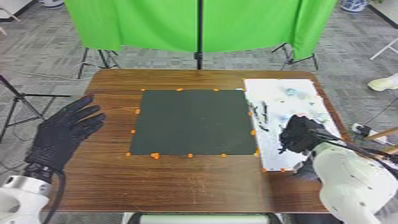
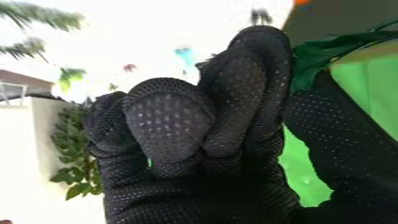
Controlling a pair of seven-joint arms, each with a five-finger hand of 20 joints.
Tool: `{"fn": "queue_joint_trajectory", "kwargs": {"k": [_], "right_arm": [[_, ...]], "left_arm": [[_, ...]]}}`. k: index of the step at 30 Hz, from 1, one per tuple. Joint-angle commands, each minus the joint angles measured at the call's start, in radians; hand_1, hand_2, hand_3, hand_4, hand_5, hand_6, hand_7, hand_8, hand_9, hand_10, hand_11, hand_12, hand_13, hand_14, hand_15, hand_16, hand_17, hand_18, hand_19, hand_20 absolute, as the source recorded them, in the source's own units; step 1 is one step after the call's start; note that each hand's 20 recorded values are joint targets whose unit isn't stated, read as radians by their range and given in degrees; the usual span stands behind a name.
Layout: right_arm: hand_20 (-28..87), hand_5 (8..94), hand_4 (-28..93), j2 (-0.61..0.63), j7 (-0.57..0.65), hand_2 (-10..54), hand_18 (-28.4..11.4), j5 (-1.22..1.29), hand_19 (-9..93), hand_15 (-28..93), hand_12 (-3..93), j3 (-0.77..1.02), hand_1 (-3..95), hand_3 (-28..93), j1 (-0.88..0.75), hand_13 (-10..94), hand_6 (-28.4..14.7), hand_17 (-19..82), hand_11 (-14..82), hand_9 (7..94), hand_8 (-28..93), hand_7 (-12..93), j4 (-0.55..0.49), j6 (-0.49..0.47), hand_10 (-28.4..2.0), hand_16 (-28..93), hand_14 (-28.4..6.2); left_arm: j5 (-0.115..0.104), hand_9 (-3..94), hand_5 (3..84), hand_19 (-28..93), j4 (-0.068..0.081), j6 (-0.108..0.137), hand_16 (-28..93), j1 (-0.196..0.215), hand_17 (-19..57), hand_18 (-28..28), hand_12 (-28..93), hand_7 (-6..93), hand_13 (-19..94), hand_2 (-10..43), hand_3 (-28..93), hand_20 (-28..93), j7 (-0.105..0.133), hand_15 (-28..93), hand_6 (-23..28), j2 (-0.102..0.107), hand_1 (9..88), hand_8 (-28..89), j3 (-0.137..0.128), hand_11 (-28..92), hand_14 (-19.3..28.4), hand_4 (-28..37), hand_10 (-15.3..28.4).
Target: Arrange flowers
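If likely light, soft and easily creased, best taken near the base: pinching green leaf [image 2: 330, 50] in bent fingers of right hand [image 1: 305, 132], frame's right; relaxing left hand [image 1: 64, 131], empty, frame's left.

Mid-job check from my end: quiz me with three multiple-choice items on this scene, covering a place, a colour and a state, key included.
1. Where is the right hand?
A. Over the dark mat
B. Over the white sheet
C. Over the floor

2. What colour is the cloth hanging beyond the table?
A. Green
B. Blue
C. Red

3. How are the left hand's fingers?
A. Curled into a fist
B. Wrapped round a vase
C. Extended and spread

1: B, the head view has it above the white sheet.
2: A, the cloth is bright green.
3: C, its fingers stand out with gaps between them.
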Motion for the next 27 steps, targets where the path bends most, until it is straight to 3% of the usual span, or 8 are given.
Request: {"fn": "queue_joint_trajectory", "kwargs": {"k": [1, 3, 6, 9, 11, 19, 24, 27], "right_arm": [[46, 83.1, -10, -0.013, -0.059, -3.4, -19.6, -0.005, 93, 61, 22.1, -0.119, 30.7, 92, 0.238, 94, -1.5, 54, 53.0, 93.7, 11, 59, 0.034, 0.006, -6.4, 29, -3.9], [46, 83.1, -10, -0.033, -0.094, -3.2, -19.5, -0.013, 93, 61, 22.1, -0.172, 30.7, 92, 0.309, 94, -1.5, 54, 53.0, 93.7, 11, 59, 0.058, 0.003, -6.4, 29, -4.0], [46, 83.1, -10, -0.072, -0.130, -3.1, -19.5, -0.032, 93, 61, 22.2, -0.262, 30.7, 92, 0.411, 94, -1.5, 54, 53.0, 93.7, 11, 59, 0.098, -0.003, -6.4, 29, -4.0], [46, 83.1, -10, -0.133, -0.158, -3.0, -19.4, -0.053, 93, 61, 22.2, -0.357, 30.7, 92, 0.503, 94, -1.5, 54, 52.9, 93.7, 11, 59, 0.161, -0.013, -6.2, 29, -4.0], [46, 83.1, -10, -0.175, -0.169, -3.0, -19.5, -0.057, 93, 61, 22.2, -0.424, 30.7, 92, 0.559, 94, -1.4, 54, 52.9, 93.7, 11, 59, 0.219, -0.018, -6.2, 29, -4.0], [46, 82.6, -10, -0.342, -0.201, -2.7, -19.3, -0.168, 93, 61, 22.3, -0.640, 30.8, 91, 0.670, 94, -1.1, 54, 52.7, 93.7, 11, 60, 0.422, -0.066, -6.1, 30, -4.0], [46, 82.4, -11, -0.408, -0.195, -2.5, -19.2, -0.226, 93, 61, 22.5, -0.751, 30.9, 91, 0.688, 94, -1.0, 54, 52.3, 93.7, 11, 60, 0.511, -0.058, -5.9, 30, -3.9], [46, 82.3, -11, -0.442, -0.178, -2.5, -19.1, -0.246, 93, 60, 22.6, -0.790, 30.9, 91, 0.697, 94, -1.0, 54, 52.1, 93.7, 11, 60, 0.582, -0.067, -6.0, 30, -3.9]], "left_arm": [[0.000, 29.6, 33.5, 47, -0.031, 0.013, -2, 0.097, -8.0, 21.8, 15, 19.7, 23, -1.5, 72, 8, -0.017, 40, 2.9, 0.056, 25.5, -11, -0.125, 26, 15.3, -25.5, 12.1], [-0.004, 29.6, 33.5, 47, -0.041, 0.009, -2, 0.134, -8.0, 21.8, 15, 19.6, 23, -1.5, 72, 8, -0.023, 40, 2.9, 0.054, 25.5, -11, -0.169, 26, 15.3, -25.6, 12.1], [-0.010, 29.3, 33.4, 47, -0.057, 0.028, -2, 0.190, -8.1, 21.7, 15, 19.6, 23, -1.4, 72, 8, -0.013, 40, 2.9, 0.043, 25.5, -11, -0.217, 26, 15.3, -25.6, 12.0], [-0.018, 29.3, 33.4, 47, -0.066, 0.041, -2, 0.226, -8.1, 21.8, 15, 19.6, 23, -1.4, 72, 8, -0.008, 40, 2.9, 0.026, 25.5, -11, -0.241, 26, 15.3, -25.5, 12.0], [-0.024, 29.3, 33.5, 47, -0.068, 0.054, -2, 0.237, -8.1, 21.8, 15, 19.7, 23, -1.4, 71, 8, 0.000, 40, 2.9, 0.023, 25.6, -11, -0.238, 26, 15.4, -25.5, 12.0], [-0.027, 29.3, 33.5, 47, -0.066, 0.050, -2, 0.235, -8.1, 21.8, 15, 19.8, 23, -1.5, 71, 8, 0.006, 40, 2.9, 0.011, 25.5, -11, -0.218, 26, 15.3, -25.4, 12.0], [-0.031, 29.4, 33.5, 47, -0.054, 0.043, -2, 0.204, -8.1, 21.8, 15, 19.8, 23, -1.6, 72, 8, -0.003, 40, 2.9, 0.030, 25.4, -11, -0.182, 26, 15.3, -25.4, 12.1], [-0.029, 29.4, 33.5, 47, -0.039, 0.030, -2, 0.157, -8.1, 21.8, 15, 19.7, 23, -1.6, 71, 8, -0.017, 40, 3.0, 0.055, 25.5, -11, -0.157, 26, 15.3, -25.5, 12.0]]}}
